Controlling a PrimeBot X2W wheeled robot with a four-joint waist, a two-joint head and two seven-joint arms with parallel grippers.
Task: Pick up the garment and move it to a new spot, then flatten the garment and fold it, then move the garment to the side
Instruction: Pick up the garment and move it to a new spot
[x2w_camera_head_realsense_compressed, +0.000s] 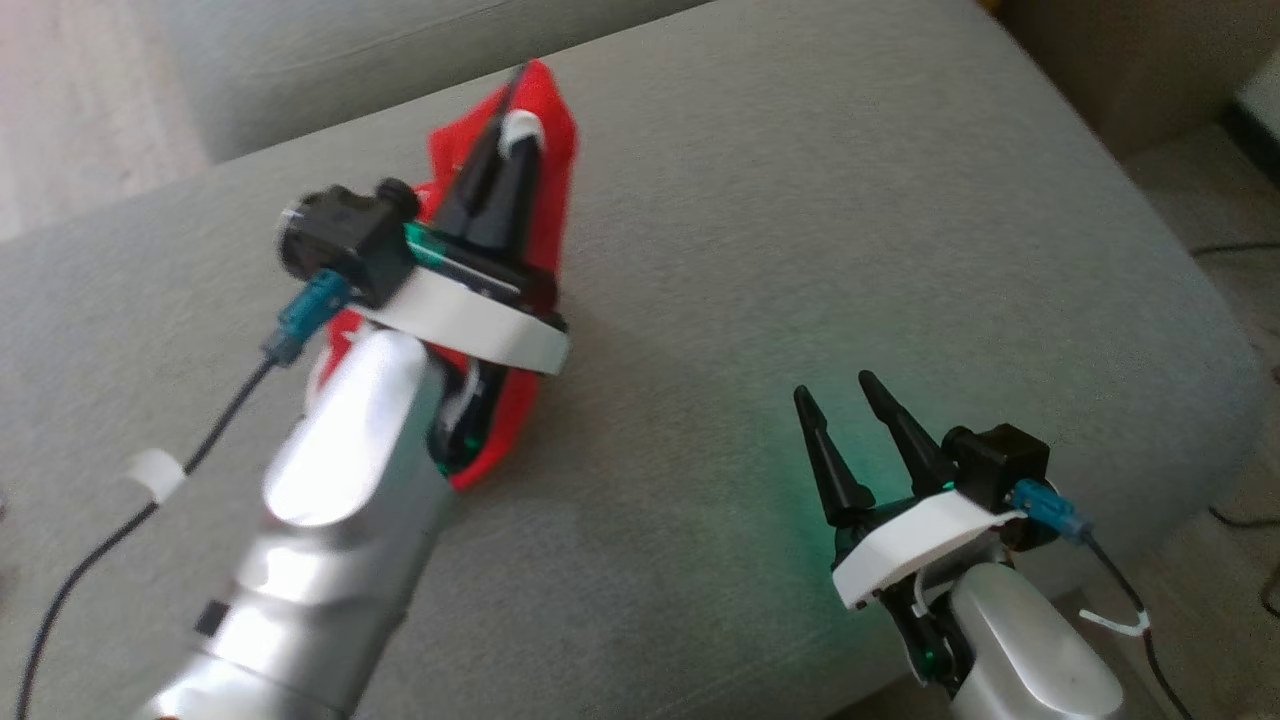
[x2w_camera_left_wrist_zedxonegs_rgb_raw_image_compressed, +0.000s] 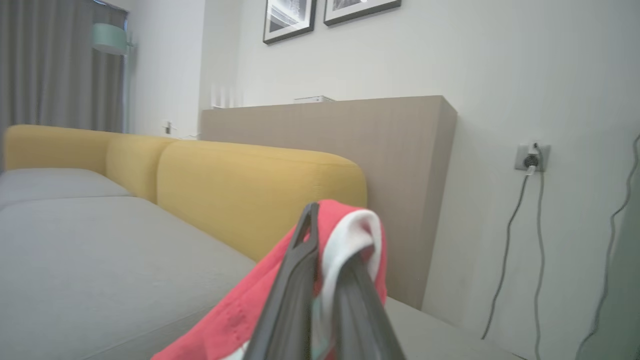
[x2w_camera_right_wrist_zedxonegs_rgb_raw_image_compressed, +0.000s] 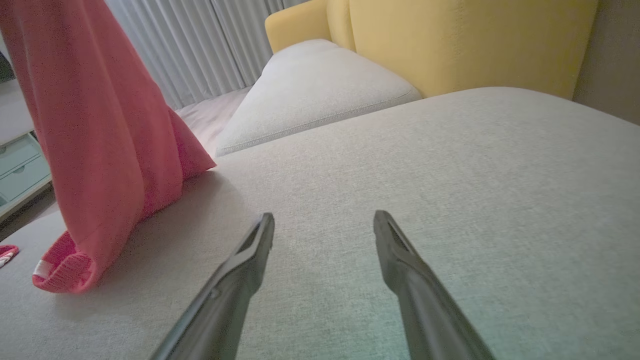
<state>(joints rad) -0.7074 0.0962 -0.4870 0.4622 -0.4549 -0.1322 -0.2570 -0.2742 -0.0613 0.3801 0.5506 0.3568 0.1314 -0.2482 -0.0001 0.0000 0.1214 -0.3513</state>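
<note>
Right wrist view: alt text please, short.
The right gripper, its two dark fingers open and empty, points across a grey sofa cushion. At the left a red garment hangs down from above the frame, its lower end touching the cushion. Yellow backrests and pale curtains lie behind.

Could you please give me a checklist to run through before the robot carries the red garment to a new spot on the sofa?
1. Left gripper shut on the garment: ok, fabric is pinched between its fingers.
2. Garment lifted off the cushion: not ok, its lower end rests on it.
3. Right gripper open and empty: ok.
4. Bare cushion beside the garment for laying it down: ok.
5. How firmly the fabric is held: cannot tell.
</note>
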